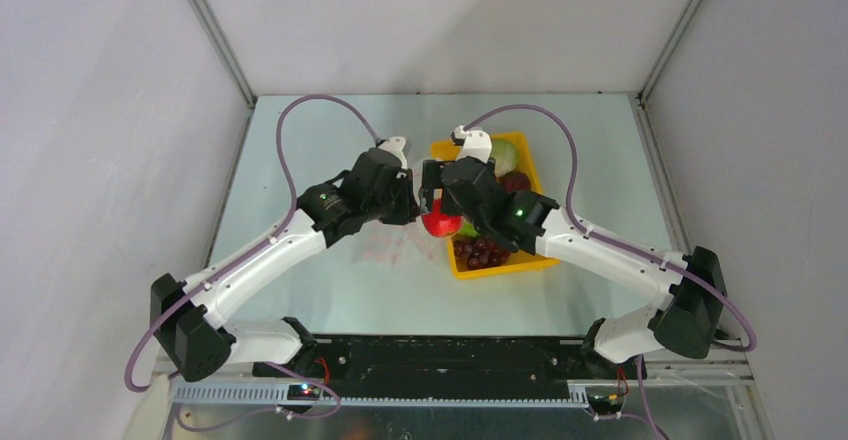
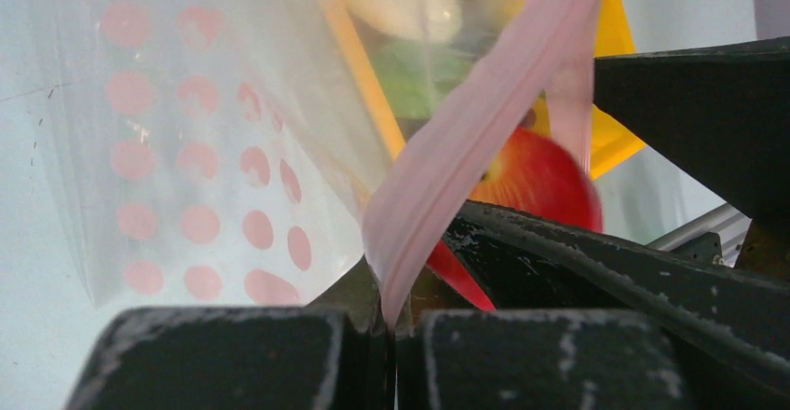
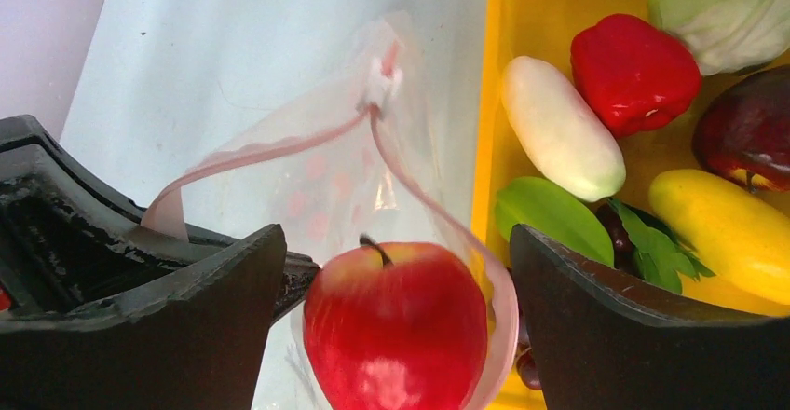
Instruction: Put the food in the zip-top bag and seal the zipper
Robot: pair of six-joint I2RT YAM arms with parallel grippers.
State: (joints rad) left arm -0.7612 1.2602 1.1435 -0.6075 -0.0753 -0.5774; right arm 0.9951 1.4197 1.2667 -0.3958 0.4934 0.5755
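**Q:** Where is the zip-top bag (image 3: 354,177)?

**A:** There is one bag. It is held by the left fingers (image 2: 389,321), which are pinched shut on its pink zipper (image 2: 466,149). The zipper's two strips part into an open mouth between the right fingers (image 3: 399,242).

**Q:** And the food?

**A:** One red apple (image 3: 396,331) sits in that mouth. The right fingers are spread wide on either side, neither touching it. Just beyond them, one yellow tray (image 3: 486,102) on the counter (image 3: 242,56) holds one white radish (image 3: 562,129), one red pepper (image 3: 633,73), one cabbage (image 3: 727,9), one yellow piece (image 3: 722,219) and one grape bunch (image 1: 482,252).
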